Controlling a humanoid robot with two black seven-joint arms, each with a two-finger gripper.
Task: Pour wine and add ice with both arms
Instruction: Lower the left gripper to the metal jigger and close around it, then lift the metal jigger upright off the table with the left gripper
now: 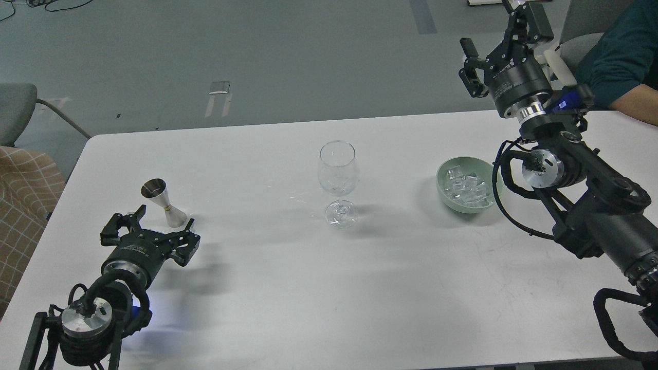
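Ice (467, 188) lies heaped in green bowl (441, 180) on white table (288, 288), right of empty wine glass (337, 177); left gripper (149, 234) spread open beside steel jigger (164, 202); right gripper (501, 49) raised, open, holding nothing.

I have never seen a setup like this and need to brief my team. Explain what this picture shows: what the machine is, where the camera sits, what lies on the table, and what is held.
This single picture comes from a camera in the robot's own head, looking down at a white table. The two black jointed arms are its own. The left gripper hovers low beside a small silver metal double-cone measuring cup; the right gripper is raised above the table's far right. Both have their jaws spread and hold nothing. In the middle stands a clear stemmed wine glass, seemingly empty. To its right, a pale green bowl holds clear ice cubes. A person's arm in a dark green sleeve shows at top right.
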